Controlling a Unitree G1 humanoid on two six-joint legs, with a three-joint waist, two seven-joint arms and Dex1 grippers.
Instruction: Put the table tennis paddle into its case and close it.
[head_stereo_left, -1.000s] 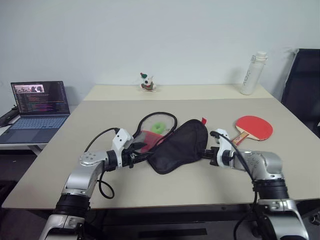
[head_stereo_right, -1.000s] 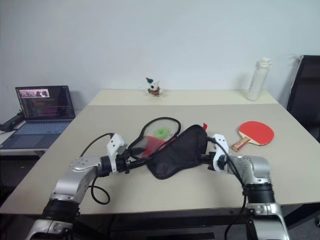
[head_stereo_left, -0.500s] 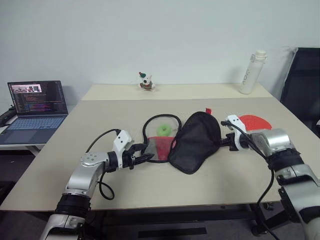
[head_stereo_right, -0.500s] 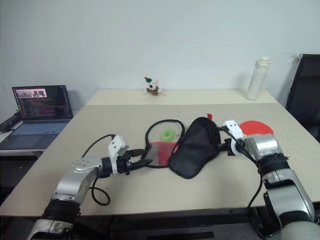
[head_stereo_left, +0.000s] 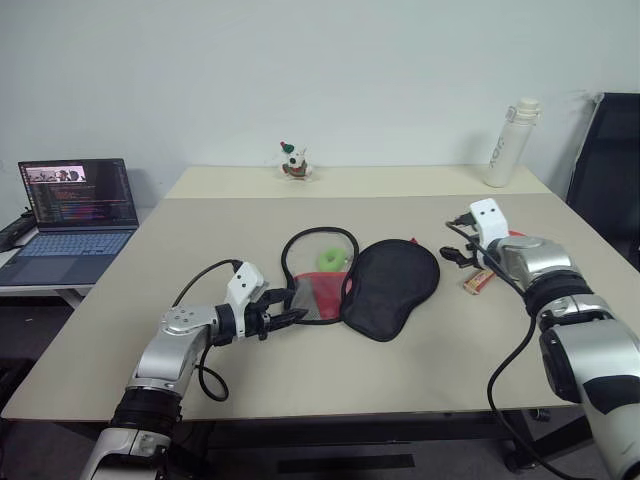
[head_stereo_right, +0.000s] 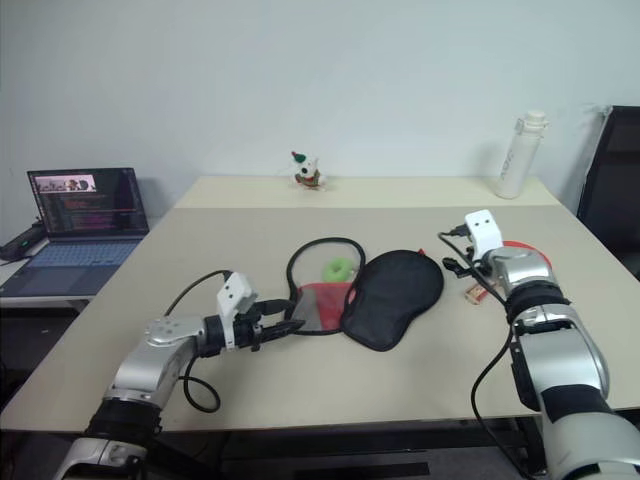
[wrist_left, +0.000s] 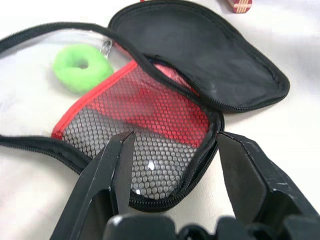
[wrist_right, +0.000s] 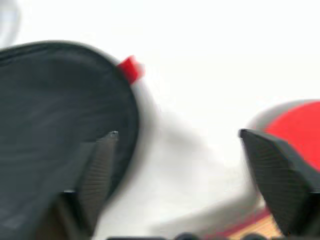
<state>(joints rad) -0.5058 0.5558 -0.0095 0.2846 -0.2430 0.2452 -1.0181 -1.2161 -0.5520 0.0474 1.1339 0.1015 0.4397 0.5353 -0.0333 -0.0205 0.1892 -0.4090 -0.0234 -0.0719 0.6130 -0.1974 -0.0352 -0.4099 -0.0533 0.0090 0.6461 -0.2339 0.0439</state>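
On the table (head_stereo_left: 420, 380) the case (head_stereo_left: 385, 285) lies open, left gripper (wrist_left: 172, 165) parted astride its mesh end, right gripper (wrist_right: 180, 185) wide, empty; best approach the paddle (head_stereo_right: 487, 287) handle squarely.

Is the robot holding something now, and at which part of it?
The left gripper has its fingers around the narrow end of the case; a firm hold cannot be told. The right gripper is open and holds nothing.

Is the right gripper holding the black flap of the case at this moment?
No. The right gripper stands wide open with nothing between its fingers, and the case lies spread open on the table.
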